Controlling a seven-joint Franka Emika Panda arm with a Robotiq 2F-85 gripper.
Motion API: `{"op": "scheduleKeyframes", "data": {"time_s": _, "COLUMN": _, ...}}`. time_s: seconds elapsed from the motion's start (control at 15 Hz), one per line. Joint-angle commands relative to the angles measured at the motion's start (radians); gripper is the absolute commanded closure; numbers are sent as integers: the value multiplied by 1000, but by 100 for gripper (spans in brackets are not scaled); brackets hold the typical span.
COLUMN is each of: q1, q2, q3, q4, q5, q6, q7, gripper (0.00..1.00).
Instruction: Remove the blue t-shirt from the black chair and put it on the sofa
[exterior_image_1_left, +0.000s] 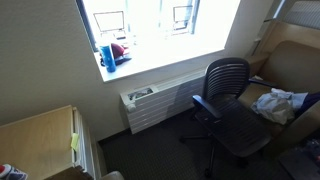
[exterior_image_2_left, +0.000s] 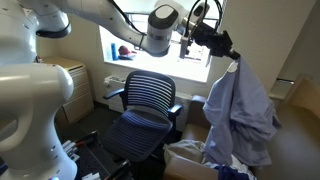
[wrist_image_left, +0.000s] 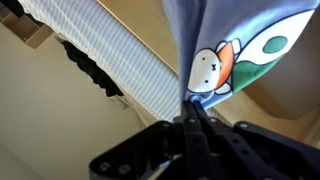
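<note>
**Transfer stage of the garment task.** The fingers (wrist_image_left: 185, 128) are pressed together on a narrow fold of the blue t-shirt (wrist_image_left: 235, 45), at 6 o'clock of its cartoon print (wrist_image_left: 215, 68) in the wrist view; no gap shows between them. In an exterior view the blue t-shirt (exterior_image_2_left: 240, 115) hangs full length below the arm (exterior_image_2_left: 110, 18), at 3 o'clock of the black chair (exterior_image_2_left: 143, 105) and apart from it; the seat is bare. The hem ends just above a heap of clothes (exterior_image_2_left: 215, 165) at 6 o'clock. In an exterior view the sofa (exterior_image_1_left: 297, 58) lies at 3 o'clock of the black chair (exterior_image_1_left: 232, 120) and carries 1 pile of pale fabric (exterior_image_1_left: 280, 103); a radiator (exterior_image_1_left: 160, 103) stands at 9 o'clock. Judgement: removal looks complete, placement does not. There are 3 risks. First, the pinch takes in little cloth, so a quick swing could let the shirt's weight pull it free short of the sofa. Second, the low hem could drag over the heap and snag. Third, a release near the sofa's edge could let the shirt slide to the floor.
</note>
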Motion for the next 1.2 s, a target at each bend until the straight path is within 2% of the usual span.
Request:
{"op": "scheduleKeyframes", "data": {"time_s": 0.0, "q1": -26, "q2": 93, "q3": 49, "q4": -88, "q5": -52, "q6": 23, "q7": -30, "gripper": 99}}
{"op": "scheduleKeyframes", "data": {"time_s": 0.33, "q1": -21, "q2": 134, "q3": 110, "q4": -160, "q5": -114, "q6": 13, "q7": -99, "gripper": 99}}
{"op": "scheduleKeyframes", "data": {"time_s": 0.6, "q1": 1, "q2": 122, "q3": 182, "q4": -183, "q5": -115, "q6": 10, "q7": -126, "gripper": 99}}
{"op": "scheduleKeyframes", "data": {"time_s": 0.67, "q1": -14, "q2": 117, "q3": 168, "q4": -164, "q5": -96, "q6": 3, "q7": -106, "gripper": 98}}
{"op": "scheduleKeyframes", "data": {"time_s": 0.8, "q1": -8, "q2": 118, "q3": 191, "q4": -169, "q5": -97, "q6": 2, "q7": -105, "gripper": 98}}
{"op": "scheduleKeyframes", "data": {"time_s": 1.13, "q1": -6, "q2": 111, "q3": 197, "q4": -175, "q5": -102, "q6": 14, "q7": -115, "gripper": 99}}
